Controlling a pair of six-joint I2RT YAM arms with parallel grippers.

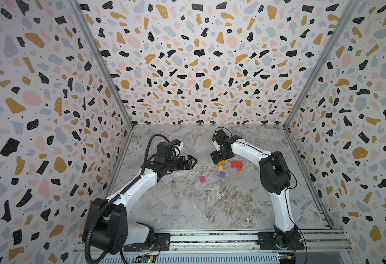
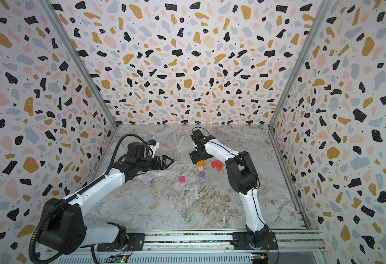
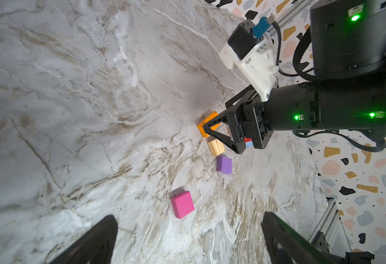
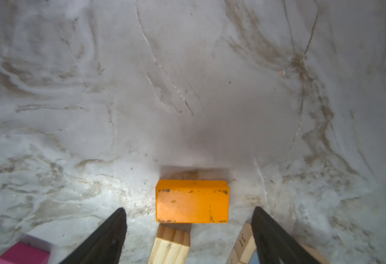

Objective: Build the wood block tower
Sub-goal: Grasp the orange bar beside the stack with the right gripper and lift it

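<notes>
Right gripper (image 4: 189, 210): jaws wide, nothing held. The orange block (image 4: 192, 201) lies flat on the marble table (image 4: 210, 91) between the fingertips, with a gap on either side. The tower (image 1: 236, 166), red, blue and orange on a tan base, stands just beside. Left gripper (image 1: 192, 161): spread wide, empty, well apart.

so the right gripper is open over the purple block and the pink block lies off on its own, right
Not quite: the right gripper is open over the orange block, not the purple block, as the right wrist view shows. The pink block does lie on its own.
</notes>
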